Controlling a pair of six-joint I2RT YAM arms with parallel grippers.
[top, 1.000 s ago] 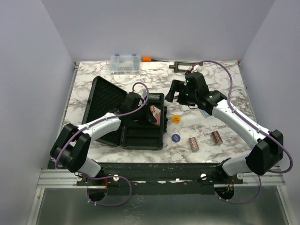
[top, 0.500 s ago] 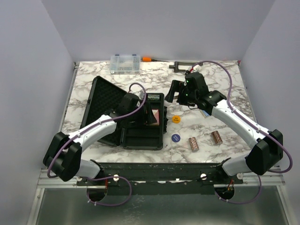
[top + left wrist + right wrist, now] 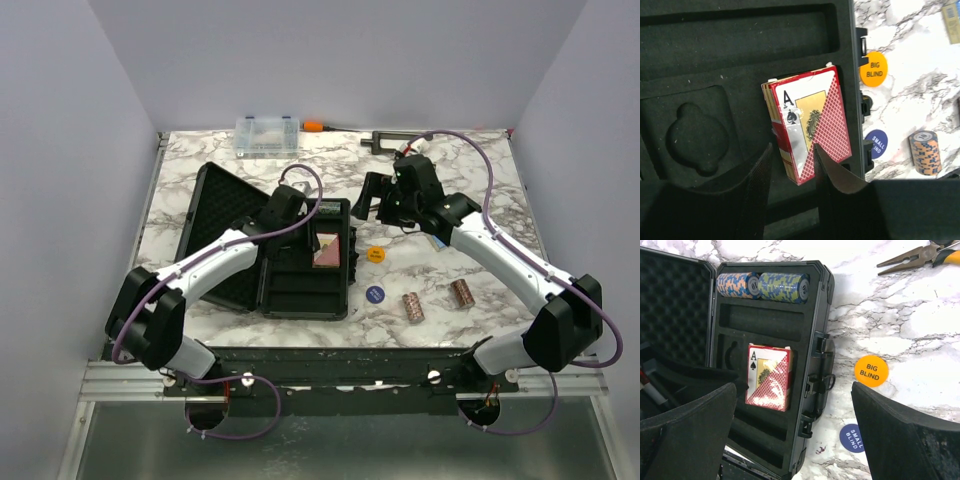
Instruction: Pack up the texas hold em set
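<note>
The black foam-lined case (image 3: 300, 290) lies open on the marble table, its lid (image 3: 225, 215) flat to the left. A red card deck (image 3: 327, 248) (image 3: 812, 125) (image 3: 768, 377) rests face up in a foam pocket, slightly askew. Two chip rolls (image 3: 737, 285) (image 3: 783, 286) fill the top slot. My left gripper (image 3: 791, 150) (image 3: 305, 228) hovers just over the deck's near corner, jaws partly apart and holding nothing. My right gripper (image 3: 793, 387) (image 3: 375, 200) hangs wide open above the case's right edge. On the table lie an orange disc (image 3: 375, 254) (image 3: 871, 371), a blue disc (image 3: 375, 294) (image 3: 852, 437) and two chip rolls (image 3: 412, 306) (image 3: 461, 293).
A small clear organiser box (image 3: 267, 135) stands at the back edge beside an orange-handled tool (image 3: 313, 126). Pliers (image 3: 920, 255) lie on the marble to the right of the case, and a dark tool (image 3: 385, 140) sits at the back right. The case latches (image 3: 815, 385) jut toward the discs.
My left gripper let go of the red deck, which now lies in the foam pocket. Its jaws spread wide, then narrowed again. The right arm has hardly moved.
</note>
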